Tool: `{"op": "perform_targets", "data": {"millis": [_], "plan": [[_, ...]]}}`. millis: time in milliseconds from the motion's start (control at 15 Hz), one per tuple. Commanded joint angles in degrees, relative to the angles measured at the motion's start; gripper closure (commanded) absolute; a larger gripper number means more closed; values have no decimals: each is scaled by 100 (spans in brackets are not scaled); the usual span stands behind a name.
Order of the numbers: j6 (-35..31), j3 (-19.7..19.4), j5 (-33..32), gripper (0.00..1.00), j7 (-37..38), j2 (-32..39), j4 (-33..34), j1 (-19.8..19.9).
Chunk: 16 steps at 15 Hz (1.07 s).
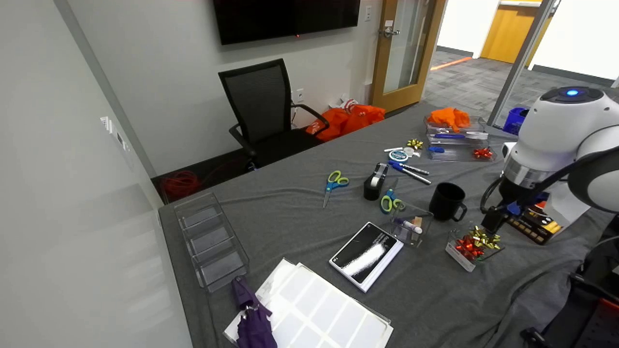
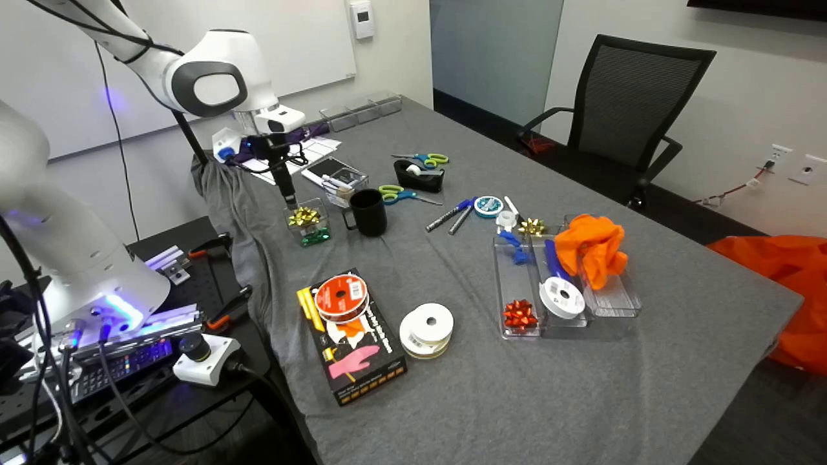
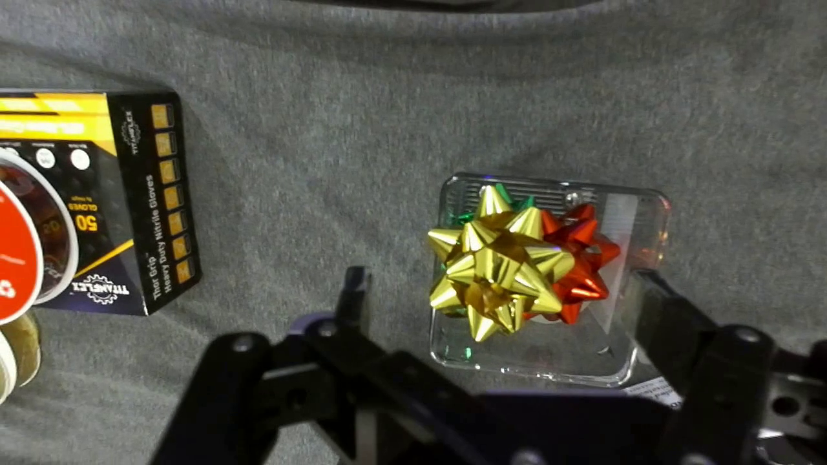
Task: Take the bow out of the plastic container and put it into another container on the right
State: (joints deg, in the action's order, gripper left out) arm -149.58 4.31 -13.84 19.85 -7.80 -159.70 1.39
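The gold bow (image 3: 494, 265) lies on top of a red bow (image 3: 585, 278) and a green bow (image 2: 314, 237) in the small clear plastic tub (image 3: 530, 373). The gold bow also shows in both exterior views (image 1: 485, 238) (image 2: 303, 216). My gripper (image 3: 501, 281) is open and empty above the tub. In the wrist view its fingers stand wide on either side of the gold bow, apart from it. A black glove box (image 2: 354, 361) carries a red ribbon spool (image 2: 341, 297). A second clear tub (image 1: 397, 237) holds a marker. I cannot tell which is the other container.
A black mug (image 1: 446, 200) stands close to the bow tub. White spools (image 2: 426, 329) sit beside the glove box. Clear trays (image 2: 507, 290) hold a red bow and an orange cloth (image 2: 591, 248). A tape dispenser (image 1: 376, 181) and scissors lie further off.
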Motion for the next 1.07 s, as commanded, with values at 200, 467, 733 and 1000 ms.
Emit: {"op": "perform_targets", "data": {"millis": [200, 467, 733, 1000], "plan": [[-18, 11, -250, 0, 204, 54, 9, 7], [-173, -10, -163, 0, 188, 106, 37, 0], [-571, -24, -252, 0, 315, 291, 72, 70], [-767, -27, -274, 0, 413, 374, 72, 68]]}}
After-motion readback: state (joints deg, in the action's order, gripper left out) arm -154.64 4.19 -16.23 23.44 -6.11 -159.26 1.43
